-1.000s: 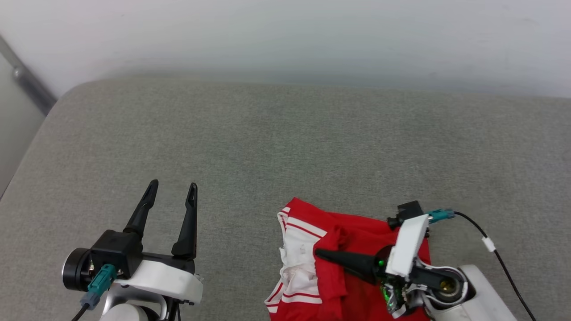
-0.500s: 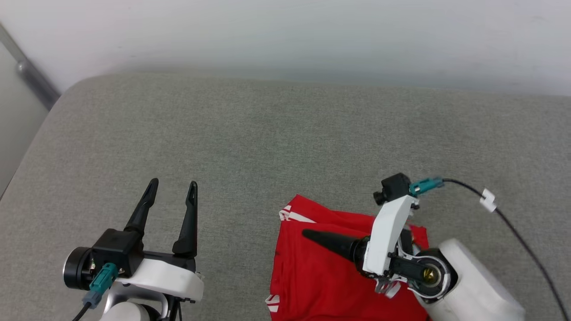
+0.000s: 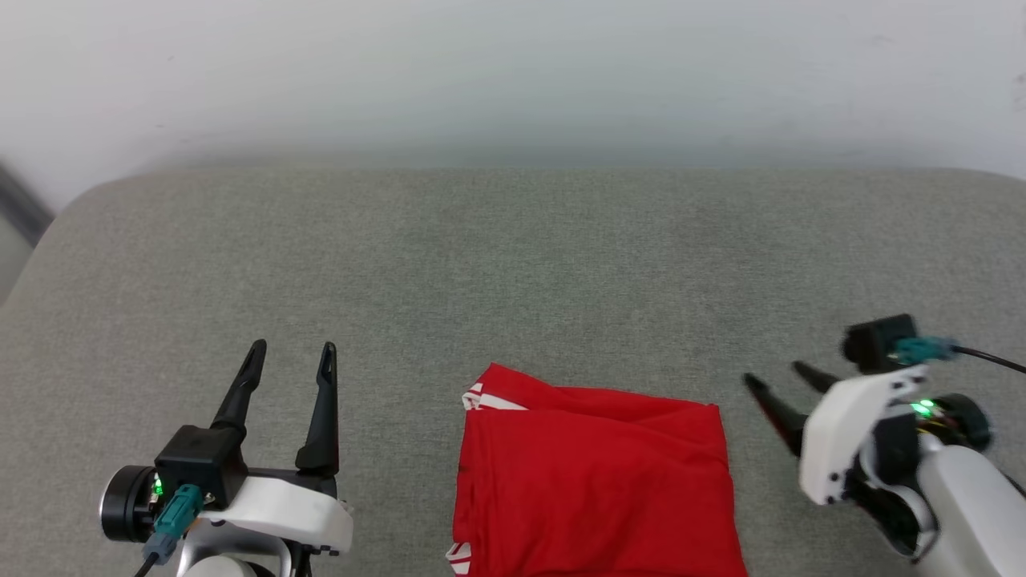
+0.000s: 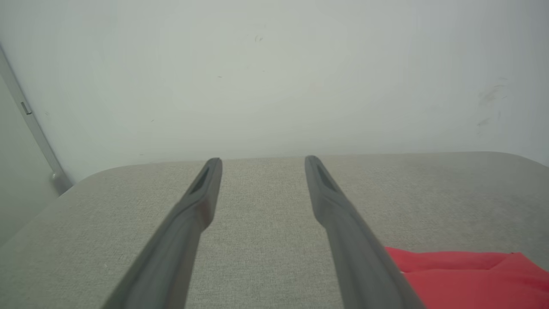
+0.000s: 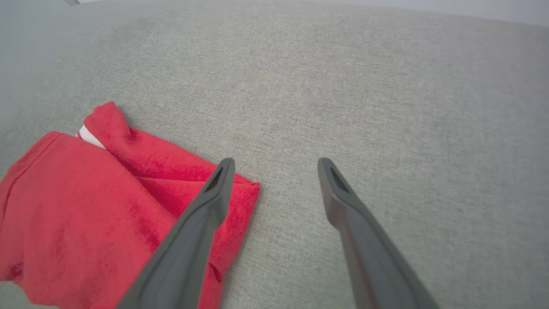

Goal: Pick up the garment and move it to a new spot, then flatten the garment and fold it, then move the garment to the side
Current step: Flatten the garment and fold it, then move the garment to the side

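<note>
Lying folded on the grey cushion, the garment forms a roughly rectangular red block near the cushion's front edge, somewhat right of its middle; its near side runs off the bottom of the head view. Striped white trim peeks out at its far left corner and again at its near left corner. The left gripper hovers over the cushion's front left part, well apart from the garment, fingers spread and empty. In the left wrist view the same spread fingers point toward the cushion's back edge and the pale wall, with the garment at lower right. The right gripper sits just beside the garment's right edge, clear of the cloth, fingers apart and holding nothing. In the right wrist view one of its fingers crosses in front of the garment's corner.
</note>
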`<state>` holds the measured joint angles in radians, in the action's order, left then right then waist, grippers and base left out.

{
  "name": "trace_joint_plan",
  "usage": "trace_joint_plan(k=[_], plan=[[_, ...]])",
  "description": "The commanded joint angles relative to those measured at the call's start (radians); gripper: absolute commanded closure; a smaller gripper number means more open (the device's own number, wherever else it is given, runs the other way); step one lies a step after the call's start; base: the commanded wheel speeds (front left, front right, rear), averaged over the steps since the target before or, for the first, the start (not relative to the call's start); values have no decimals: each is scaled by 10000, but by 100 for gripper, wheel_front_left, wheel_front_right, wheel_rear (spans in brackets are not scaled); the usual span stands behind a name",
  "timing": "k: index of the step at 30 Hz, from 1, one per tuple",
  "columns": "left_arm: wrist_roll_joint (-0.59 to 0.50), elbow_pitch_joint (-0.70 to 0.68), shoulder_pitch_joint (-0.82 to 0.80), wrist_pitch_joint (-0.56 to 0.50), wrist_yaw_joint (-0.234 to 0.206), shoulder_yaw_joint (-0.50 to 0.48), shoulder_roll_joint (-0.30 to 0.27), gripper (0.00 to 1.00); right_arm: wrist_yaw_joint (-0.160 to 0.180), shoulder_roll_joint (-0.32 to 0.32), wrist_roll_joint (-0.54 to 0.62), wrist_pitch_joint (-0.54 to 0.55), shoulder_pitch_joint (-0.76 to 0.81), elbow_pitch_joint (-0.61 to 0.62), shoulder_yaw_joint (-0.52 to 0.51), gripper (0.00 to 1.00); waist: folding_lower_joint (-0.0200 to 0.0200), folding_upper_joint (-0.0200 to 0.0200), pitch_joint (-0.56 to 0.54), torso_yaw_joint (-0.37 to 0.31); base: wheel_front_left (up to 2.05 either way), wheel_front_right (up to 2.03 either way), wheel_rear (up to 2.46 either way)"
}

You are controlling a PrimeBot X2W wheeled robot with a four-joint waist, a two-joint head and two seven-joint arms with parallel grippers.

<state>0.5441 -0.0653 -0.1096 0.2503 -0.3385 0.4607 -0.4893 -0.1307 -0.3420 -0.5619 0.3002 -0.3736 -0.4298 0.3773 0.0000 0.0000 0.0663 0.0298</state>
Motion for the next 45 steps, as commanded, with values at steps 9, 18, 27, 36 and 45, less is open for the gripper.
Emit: trace_joint_plan(k=[9, 18, 27, 36, 45], plan=[[182, 224, 454, 83, -179, -316, -81, 0, 2, 743, 2640, -2167, 2184, 2280, -3570, 0, 0, 0, -243, -415, 0, 0, 0], [319, 470, 951, 107, -205, -396, 0, 0, 2, 1810, 3834, -3120, 3885, 4301, -4048, 0, 0, 0, -704, -527, 0, 0, 0], [422, 637, 1130, 123, -147, -470, -38, 0, 2, 2200, 3959, -2947, 4425, 5165, -4084, 0, 0, 0, -748, -547, 0, 0, 0], [485, 787, 963, 137, -72, -530, 72, 0, 2, 2295, 3945, -2624, 4478, 5346, -4116, 0, 0, 0, -656, -568, 0, 0, 0], [434, 691, 749, 158, 13, -811, 352, 0, 2, 1970, 1956, -402, 4318, 4329, -5696, 0, 0, 0, -341, -396, 0, 0, 0]])
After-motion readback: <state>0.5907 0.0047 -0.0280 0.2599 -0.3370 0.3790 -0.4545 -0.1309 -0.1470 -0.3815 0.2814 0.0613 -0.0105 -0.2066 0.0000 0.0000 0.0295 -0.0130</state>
